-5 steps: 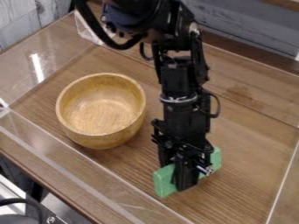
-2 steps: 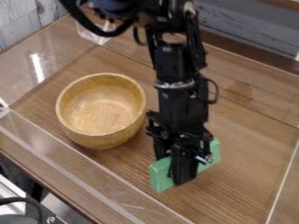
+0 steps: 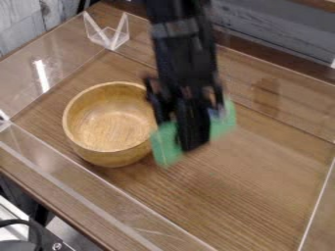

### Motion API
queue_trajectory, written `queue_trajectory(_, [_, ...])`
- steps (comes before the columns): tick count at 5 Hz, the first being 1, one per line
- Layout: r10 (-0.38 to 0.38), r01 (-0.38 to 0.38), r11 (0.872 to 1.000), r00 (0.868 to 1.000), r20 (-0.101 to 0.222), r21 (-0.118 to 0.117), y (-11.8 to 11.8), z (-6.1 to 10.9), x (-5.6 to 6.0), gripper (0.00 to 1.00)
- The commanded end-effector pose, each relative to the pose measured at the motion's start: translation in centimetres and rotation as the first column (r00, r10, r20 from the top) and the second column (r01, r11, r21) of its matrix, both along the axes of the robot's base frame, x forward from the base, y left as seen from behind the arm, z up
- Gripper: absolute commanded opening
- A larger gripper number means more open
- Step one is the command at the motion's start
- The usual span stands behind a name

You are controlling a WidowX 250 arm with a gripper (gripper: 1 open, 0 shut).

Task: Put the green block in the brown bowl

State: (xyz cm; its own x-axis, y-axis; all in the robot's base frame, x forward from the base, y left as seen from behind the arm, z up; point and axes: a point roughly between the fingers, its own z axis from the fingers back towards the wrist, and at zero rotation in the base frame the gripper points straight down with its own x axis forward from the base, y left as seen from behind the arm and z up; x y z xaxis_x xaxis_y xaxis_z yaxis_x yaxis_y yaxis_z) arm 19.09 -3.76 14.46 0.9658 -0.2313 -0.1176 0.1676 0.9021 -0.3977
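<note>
Black end effector (image 3: 191,125) grips the green block (image 3: 170,145), blurred, lifted clear of the wooden table (image 3: 262,186) just right of the brown bowl (image 3: 112,123). Clear low walls (image 3: 78,211) edge the table; a clear plastic piece (image 3: 106,29) sits behind.

Gripper (image 3: 191,129): blurred; fingertips indistinct. Arm: upper part cut off by top edge. Green block (image 3: 167,145): blurred, middle hidden behind gripper, just right of brown bowl (image 3: 112,123). Bowl's right rim: partly hidden behind gripper.
</note>
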Motion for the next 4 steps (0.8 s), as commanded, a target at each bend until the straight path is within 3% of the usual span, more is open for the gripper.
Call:
queue_trajectory(1, [0.108,-0.110,0.994,0.990,0.095,0.013,4.6,5.9,0.7,0.00])
queue_trajectory(2, [0.155,-0.158,0.987,0.980,0.122,0.021,9.6,8.3,-0.5,0.00])
queue_trajectory(3, [0.138,-0.143,0.989,0.980,0.145,0.024,14.6,7.2,0.0,0.00])
queue_trajectory(4, [0.112,-0.117,0.993,0.981,0.160,0.026,16.9,5.4,0.4,0.00])
